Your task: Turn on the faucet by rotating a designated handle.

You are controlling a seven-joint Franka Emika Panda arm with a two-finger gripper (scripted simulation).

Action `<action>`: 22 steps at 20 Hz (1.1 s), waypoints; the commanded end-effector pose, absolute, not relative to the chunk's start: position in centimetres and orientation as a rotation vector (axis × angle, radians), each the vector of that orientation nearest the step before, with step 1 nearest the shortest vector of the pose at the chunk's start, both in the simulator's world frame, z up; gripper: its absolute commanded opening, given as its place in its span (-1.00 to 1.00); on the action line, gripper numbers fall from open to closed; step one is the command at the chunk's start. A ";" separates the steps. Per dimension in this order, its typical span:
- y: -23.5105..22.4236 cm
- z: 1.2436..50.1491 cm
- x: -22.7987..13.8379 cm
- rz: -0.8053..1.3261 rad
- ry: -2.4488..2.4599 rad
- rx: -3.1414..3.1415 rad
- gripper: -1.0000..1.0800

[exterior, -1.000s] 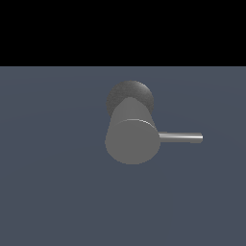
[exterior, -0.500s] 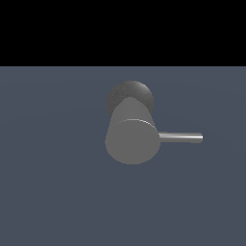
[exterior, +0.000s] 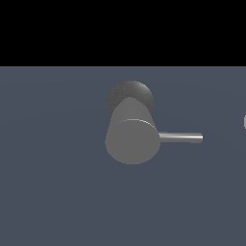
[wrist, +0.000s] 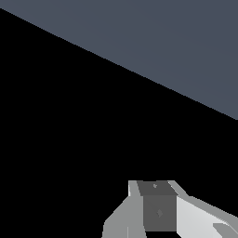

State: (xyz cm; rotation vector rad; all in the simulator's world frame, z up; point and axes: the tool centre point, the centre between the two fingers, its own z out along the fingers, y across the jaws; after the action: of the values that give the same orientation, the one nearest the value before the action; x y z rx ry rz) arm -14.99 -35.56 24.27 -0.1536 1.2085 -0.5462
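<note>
Almost nothing of the arm shows in the exterior view: only a small pale sliver (exterior: 244, 122) at that view's right edge, too little to tell its pose or even which part it is. In the wrist view the end effector (wrist: 160, 211) appears as a cluster of white and grey blocks, with a darker grey square face between two lighter angled parts; its fingertips are cut off by the frame, so I cannot tell whether it is released or clenched, and nothing is seen held or touched by it. Beyond it the wrist camera takes in only blackness and a slanted wedge of the blue-grey desk (wrist: 176, 42) (the faucet does not appear in this view at all). In the exterior view the faucet (exterior: 131, 139) stands on the desk as a thick matte grey cylinder, its flat round end face turned toward the camera and its darker rounded base behind. The handle (exterior: 181, 138), a thin shiny rod, projects level from the cylinder's side toward the exterior view's right, its free tip pointing at the pale sliver but well apart from it, with bare desk between.
</note>
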 end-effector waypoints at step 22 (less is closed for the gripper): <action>-20.8 6.7 -13.5 -0.051 1.585 0.093 -1.00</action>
State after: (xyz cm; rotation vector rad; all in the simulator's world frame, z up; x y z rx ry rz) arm -13.42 -20.82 6.89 0.0891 1.5811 -0.0549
